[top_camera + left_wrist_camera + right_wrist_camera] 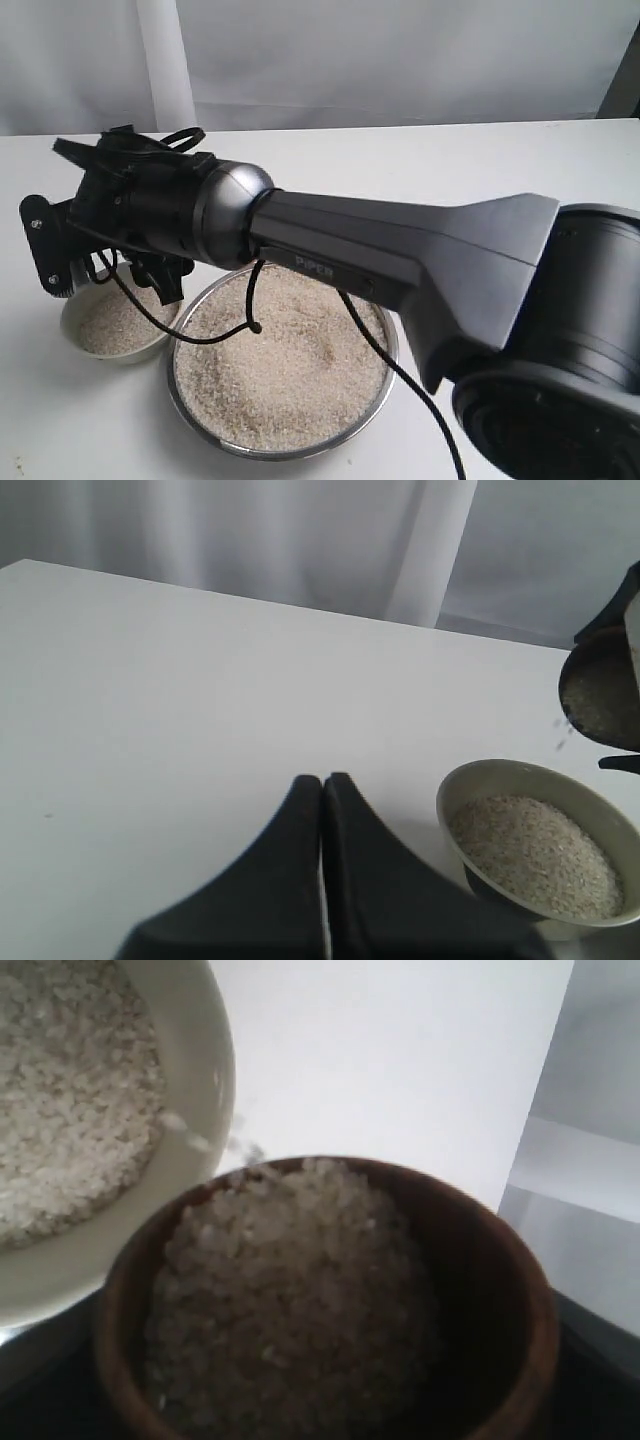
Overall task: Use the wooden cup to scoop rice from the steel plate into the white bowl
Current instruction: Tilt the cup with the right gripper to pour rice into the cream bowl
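Pressing its fingers together, left tool (322, 780), over the white counter (150, 700). Pinching the wooden cup (490, 1280) between its fingers, right tool (108, 275), stretched across to the far left. Tilted above the white bowl (125, 356), cup heaped with rice (300, 1300), a few grains falling off its lip toward the bowl. Bowl already part filled with grains. Just right of it, the steel plate (280, 455), covered with a broad bed of rice.
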`<state>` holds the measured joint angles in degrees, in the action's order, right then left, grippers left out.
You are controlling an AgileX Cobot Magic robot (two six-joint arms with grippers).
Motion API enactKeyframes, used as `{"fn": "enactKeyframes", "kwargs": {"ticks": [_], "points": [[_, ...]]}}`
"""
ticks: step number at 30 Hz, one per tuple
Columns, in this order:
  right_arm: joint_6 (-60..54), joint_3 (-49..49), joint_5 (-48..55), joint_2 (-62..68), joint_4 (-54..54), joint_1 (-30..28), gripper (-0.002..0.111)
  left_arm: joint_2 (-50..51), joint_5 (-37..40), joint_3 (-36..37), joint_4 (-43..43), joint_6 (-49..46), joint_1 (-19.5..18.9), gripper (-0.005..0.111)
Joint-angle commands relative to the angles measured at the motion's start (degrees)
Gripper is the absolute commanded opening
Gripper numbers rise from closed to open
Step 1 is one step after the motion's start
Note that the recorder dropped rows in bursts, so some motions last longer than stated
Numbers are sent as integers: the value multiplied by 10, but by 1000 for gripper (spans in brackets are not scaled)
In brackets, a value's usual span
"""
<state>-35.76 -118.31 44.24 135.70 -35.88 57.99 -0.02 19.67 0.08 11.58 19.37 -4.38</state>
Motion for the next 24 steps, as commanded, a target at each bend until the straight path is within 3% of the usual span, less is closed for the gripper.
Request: {"fn": "enactKeyframes", "kwargs": {"ticks": [1,24], "points": [[2,-8,1,5,-52,8,0,0,-4,-1,-3,1,4,0],[-63,-8,20,15,-133,33,0,0,-4,-1,-3,1,4,0]]}}
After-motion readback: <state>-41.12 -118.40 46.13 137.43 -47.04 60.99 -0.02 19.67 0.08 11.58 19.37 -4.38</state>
